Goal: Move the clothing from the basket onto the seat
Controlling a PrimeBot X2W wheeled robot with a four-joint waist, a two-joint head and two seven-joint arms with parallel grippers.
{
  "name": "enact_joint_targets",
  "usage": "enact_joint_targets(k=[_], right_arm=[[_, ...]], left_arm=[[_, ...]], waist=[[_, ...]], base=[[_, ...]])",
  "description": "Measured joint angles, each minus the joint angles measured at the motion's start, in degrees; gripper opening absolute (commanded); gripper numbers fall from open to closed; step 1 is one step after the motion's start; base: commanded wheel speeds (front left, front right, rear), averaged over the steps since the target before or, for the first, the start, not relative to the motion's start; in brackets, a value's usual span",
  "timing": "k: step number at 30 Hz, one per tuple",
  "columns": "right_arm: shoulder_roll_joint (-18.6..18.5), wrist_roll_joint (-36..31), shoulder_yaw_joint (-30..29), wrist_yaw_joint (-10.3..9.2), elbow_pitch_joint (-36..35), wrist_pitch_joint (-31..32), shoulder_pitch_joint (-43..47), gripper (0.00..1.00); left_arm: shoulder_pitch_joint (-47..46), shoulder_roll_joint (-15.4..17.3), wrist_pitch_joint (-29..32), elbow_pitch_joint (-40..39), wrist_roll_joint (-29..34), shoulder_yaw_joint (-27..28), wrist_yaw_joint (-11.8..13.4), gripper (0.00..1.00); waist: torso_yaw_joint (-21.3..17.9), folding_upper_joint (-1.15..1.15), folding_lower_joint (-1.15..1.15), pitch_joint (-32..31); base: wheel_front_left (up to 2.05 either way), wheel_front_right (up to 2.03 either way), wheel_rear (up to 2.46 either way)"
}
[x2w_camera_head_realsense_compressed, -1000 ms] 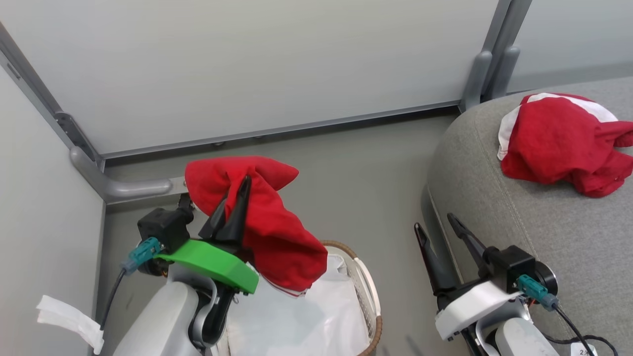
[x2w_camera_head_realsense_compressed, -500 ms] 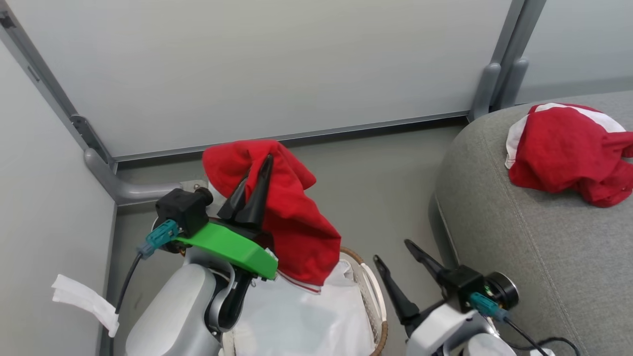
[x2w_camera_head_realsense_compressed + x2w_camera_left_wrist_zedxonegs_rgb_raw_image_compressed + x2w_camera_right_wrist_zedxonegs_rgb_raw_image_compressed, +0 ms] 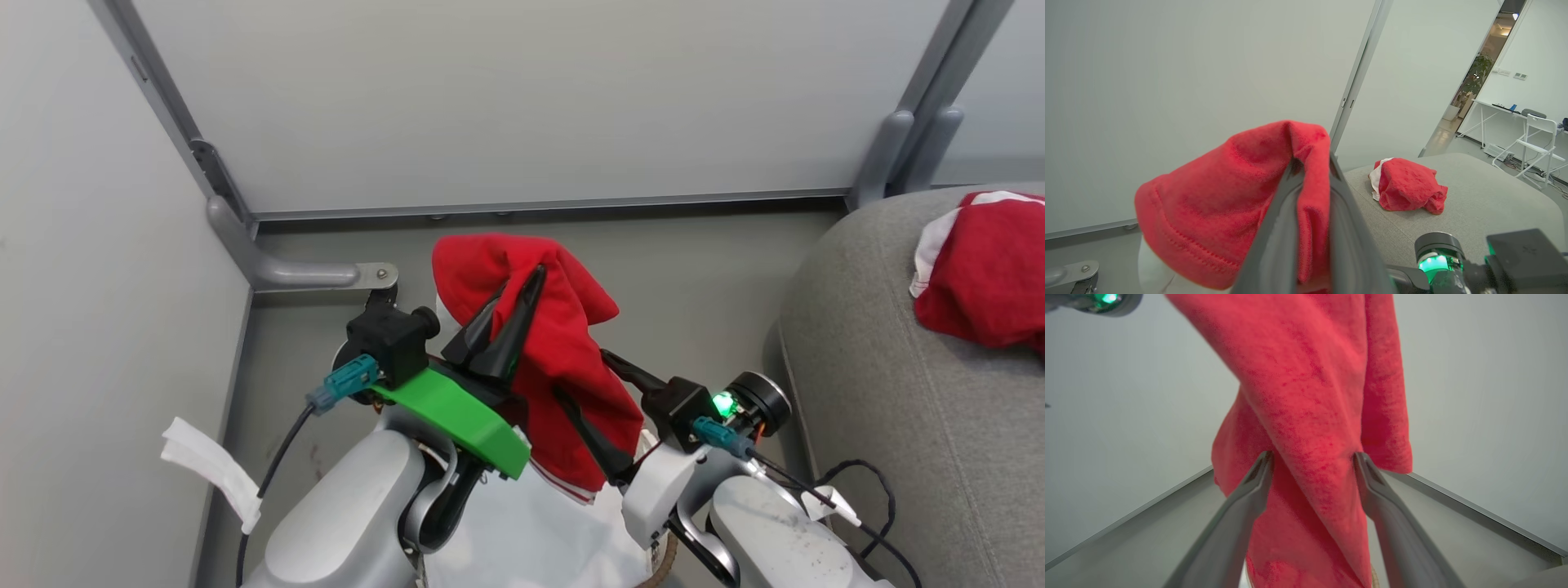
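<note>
The left gripper [image 3: 518,282] is clenched on a red garment [image 3: 571,343], and the cloth drapes down below its jaws, above the basket [image 3: 665,562]. The right gripper [image 3: 1312,455] is spread wide, jaws either side of that hanging cloth. A second red garment [image 3: 980,286] lies on the seat [image 3: 898,425], well off to the right of both.

Pale partition walls [image 3: 522,98], grey floor [image 3: 694,261], perhaps a white desk [image 3: 1492,108] beyond

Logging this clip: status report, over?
Left gripper shut on garment, held above basket. Right gripper open, astride the hanging garment. Second garment on seat.
</note>
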Motion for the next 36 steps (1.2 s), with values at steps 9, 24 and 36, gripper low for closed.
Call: enact_joint_targets(k=[9,24,36], right_arm=[[-0.02,2.47,0.97,0.00,6.06,0.00,-2.87,0.00],[-0.04,7.58,1.12,0.00,5.93,0.00,-2.04,0.00],[-0.02,6.60,-2.32,0.00,3.77,0.01,0.10,0.00]], left_arm=[[-2.32,-0.78,0.00,-0.19,-1.70,-3.89,0.00,0.00],[-2.21,-0.91,0.00,0.77,-0.98,-2.97,0.00,0.00],[0.44,-1.34,-0.11,3.18,4.98,2.45,0.00,1.00]], waist=[[4.55,0.00,0.00,0.80],[4.91,0.00,0.00,0.67],[0.82,0.00,0.00,0.67]], base=[[0.00,0.00,0.00],[0.00,0.00,0.00],[0.00,0.00,0.00]])
